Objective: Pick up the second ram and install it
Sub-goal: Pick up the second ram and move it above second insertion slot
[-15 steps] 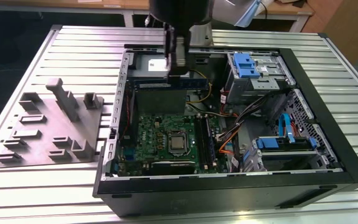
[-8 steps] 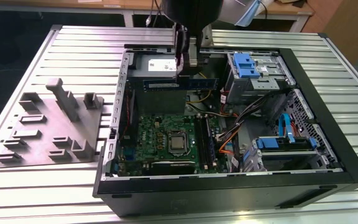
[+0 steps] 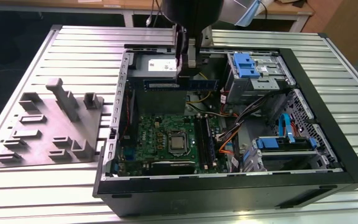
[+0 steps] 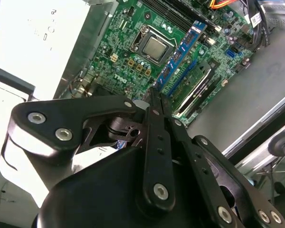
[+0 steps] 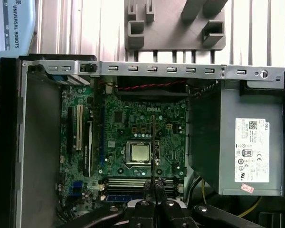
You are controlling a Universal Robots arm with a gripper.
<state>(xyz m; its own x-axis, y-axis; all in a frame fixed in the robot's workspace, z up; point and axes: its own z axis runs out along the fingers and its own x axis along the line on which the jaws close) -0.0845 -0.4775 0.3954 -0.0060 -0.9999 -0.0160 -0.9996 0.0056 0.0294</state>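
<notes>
**Ram stick pinched in gripper, over open PC case**

Ext view: gripper (image 3: 187,70) fingers closed narrow on the second ram (image 3: 160,85), clamped at mid-length. Stick is held level, long edge across, in the air over the far end of the case (image 3: 328,121), in front of the grey PSU box (image 3: 154,65). Stick = thin flat card, dark w/ bluish sheen and a paler patch on its face.

Case: black sheet-metal shell, side open, sitting on the ribbed aluminium table (image 3: 79,46). Inside are the green motherboard (image 3: 157,135), a square metal-capped CPU (image 3: 177,142), blue plastic drive brackets (image 3: 244,65), and orange + black cables (image 3: 229,140). Grey moulded fixture block (image 3: 48,135), w/ upright posts and pockets, lies on the table at the ext view's left of the case.

First wrist view: ext view gives the stick's flat face, this one its edge. Second ram (image 5: 153,142) is a thin dark line running out from the gripper (image 5: 154,190), beside the CPU (image 5: 140,152). PSU box (image 5: 247,137) carries a white printed label w/ a small pink sticker at its corner.

Second wrist view: black linkage arms (image 4: 76,118) w/ silver rivets converge to the gripper (image 4: 155,97), motherboard (image 4: 133,57) at a slant behind
</notes>
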